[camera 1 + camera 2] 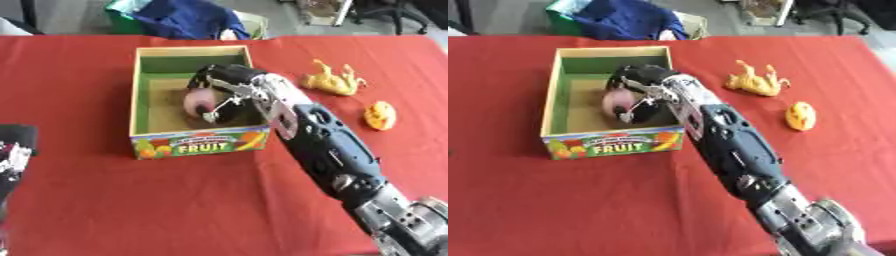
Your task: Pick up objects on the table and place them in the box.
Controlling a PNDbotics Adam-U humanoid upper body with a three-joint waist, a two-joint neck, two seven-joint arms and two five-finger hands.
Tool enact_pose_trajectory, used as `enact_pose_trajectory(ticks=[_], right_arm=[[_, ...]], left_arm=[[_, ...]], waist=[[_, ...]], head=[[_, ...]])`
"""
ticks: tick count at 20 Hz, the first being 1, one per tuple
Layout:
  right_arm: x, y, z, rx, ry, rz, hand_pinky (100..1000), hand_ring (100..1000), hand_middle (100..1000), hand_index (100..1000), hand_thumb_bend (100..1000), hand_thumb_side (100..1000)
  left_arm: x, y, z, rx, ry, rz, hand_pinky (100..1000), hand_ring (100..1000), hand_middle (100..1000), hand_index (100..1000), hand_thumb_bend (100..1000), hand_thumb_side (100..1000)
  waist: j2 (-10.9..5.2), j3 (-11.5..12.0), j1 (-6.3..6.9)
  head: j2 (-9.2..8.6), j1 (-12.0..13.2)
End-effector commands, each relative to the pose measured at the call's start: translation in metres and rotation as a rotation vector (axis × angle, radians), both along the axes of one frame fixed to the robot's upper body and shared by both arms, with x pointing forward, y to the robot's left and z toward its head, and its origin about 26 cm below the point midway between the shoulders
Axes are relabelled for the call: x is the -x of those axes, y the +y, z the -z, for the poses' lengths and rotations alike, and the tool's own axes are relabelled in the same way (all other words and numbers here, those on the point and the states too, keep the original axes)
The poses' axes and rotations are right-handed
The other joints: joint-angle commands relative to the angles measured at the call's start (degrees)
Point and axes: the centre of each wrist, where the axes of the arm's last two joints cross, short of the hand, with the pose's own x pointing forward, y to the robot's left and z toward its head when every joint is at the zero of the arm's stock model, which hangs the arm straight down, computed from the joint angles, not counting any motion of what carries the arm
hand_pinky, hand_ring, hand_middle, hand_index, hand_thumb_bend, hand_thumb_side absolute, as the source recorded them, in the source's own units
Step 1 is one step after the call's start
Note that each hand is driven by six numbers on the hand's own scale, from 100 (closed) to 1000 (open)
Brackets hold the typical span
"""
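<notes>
— Where is the right hand (223, 90) in relation to the box (138, 107)?

— Inside it. The right arm (328, 145) comes in from the lower right corner, crosses the box's right wall and ends with the hand down in the box's right half, above the brown floor.

— And what does it have?

— A pale pink rounded object (198, 101). It lies inside the box, on the hand's left side and touching it, with the dark fingers curled over its top and right side. Under the hand there is something dark; I cannot tell whether it belongs to the hand or is a separate thing.

— So the fingers are closed around it?

— They look curled round the pink object, yes. Whether it rests on the box floor or is held just above it, I cannot tell.

— What lies outside the box?

— Two things, both to the right of the box on the red tablecloth (175, 200). One yellow toy animal (333, 79) lies on its side, legs up, near the box's far right corner. One small orange-yellow object (380, 115) lies further right, well apart from the box.

— The left hand?

— A black and white shape (13, 155) at the left edge, left of the box, well apart from it. Its fingers cannot be made out.

— The count?

— One box, marked FRUIT on its front wall; one pink object in it; two yellow items outside.
</notes>
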Motion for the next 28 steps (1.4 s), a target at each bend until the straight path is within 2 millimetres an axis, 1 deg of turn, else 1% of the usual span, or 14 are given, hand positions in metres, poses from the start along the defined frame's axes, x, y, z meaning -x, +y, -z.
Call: enact_pose_trajectory(ticks=[1,6,7,9,11,13,18,19,21,22,23,25,28], right_arm=[[0.002,-0.012,-0.028,-0.044,-0.072,0.014,778,830,910,925,206,335],[0.014,-0.037,-0.057,-0.17,-0.158,0.038,758,817,900,920,172,278],[0.017,-0.043,-0.063,-0.191,-0.173,0.043,756,814,893,919,170,253],[0.025,-0.058,-0.076,-0.224,-0.212,0.066,756,813,887,917,179,200],[0.032,-0.075,-0.085,-0.239,-0.243,0.101,757,814,880,914,187,179],[0.039,-0.095,-0.089,-0.244,-0.262,0.157,757,813,876,913,192,166],[0.05,-0.146,-0.085,-0.267,-0.281,0.329,759,816,878,914,215,159],[0.05,-0.155,-0.084,-0.267,-0.283,0.364,776,839,898,917,234,167],[0.048,-0.172,-0.078,-0.251,-0.272,0.442,817,888,928,932,284,185],[0.045,-0.18,-0.075,-0.232,-0.259,0.481,839,914,941,940,326,200],[0.043,-0.187,-0.071,-0.214,-0.245,0.513,849,924,947,946,348,207],[0.037,-0.199,-0.064,-0.182,-0.215,0.57,859,932,948,948,369,225],[0.029,-0.215,-0.05,-0.152,-0.16,0.646,867,936,945,951,371,274]], left_arm=[[-0.001,-0.001,-0.008,-0.001,-0.028,0.009,551,689,515,619,558,421],[0.0,0.001,-0.008,-0.005,-0.027,0.003,551,689,515,619,558,421],[0.0,0.002,-0.008,-0.005,-0.026,0.002,551,689,515,619,558,421],[0.0,0.002,-0.007,-0.006,-0.026,0.0,551,689,515,619,558,421],[0.0,0.003,-0.007,-0.008,-0.025,-0.003,552,689,514,619,558,421],[0.0,0.005,-0.007,-0.011,-0.024,-0.008,552,689,514,619,562,409],[0.001,0.006,-0.006,-0.016,-0.023,-0.012,552,688,514,619,556,421],[0.001,0.007,-0.006,-0.017,-0.023,-0.013,552,688,514,619,556,421],[0.001,0.007,-0.006,-0.018,-0.022,-0.015,552,689,514,619,556,421],[0.001,0.007,-0.006,-0.018,-0.021,-0.015,552,689,514,619,556,421],[0.001,0.007,-0.006,-0.018,-0.021,-0.015,552,689,515,619,555,421],[0.001,0.008,-0.005,-0.018,-0.019,-0.016,552,688,514,619,554,421],[0.001,0.007,-0.005,-0.018,-0.018,-0.014,553,689,515,619,554,421]], waist=[[-1.01,-0.2,0.14],[-1.11,-0.7,0.0],[-1.12,-0.8,-0.04],[-1.16,-1.1,-0.13],[-1.2,-1.3,-0.25],[-1.24,-1.5,-0.42],[-1.27,-2.0,-0.69],[-1.28,-2.0,-0.69],[-1.31,-2.1,-0.66],[-1.34,-2.1,-0.65],[-1.36,-2.2,-0.63],[-1.4,-2.3,-0.58],[-1.47,-2.4,-0.47]], head=[[-0.44,-0.1],[-0.35,0.2],[-0.33,0.2],[-0.31,0.4],[-0.26,0.5],[-0.17,0.7],[-0.17,1.2],[-0.15,1.2],[-0.09,1.2],[-0.05,1.2],[-0.03,1.2],[-0.01,1.2],[0.02,1.2]])
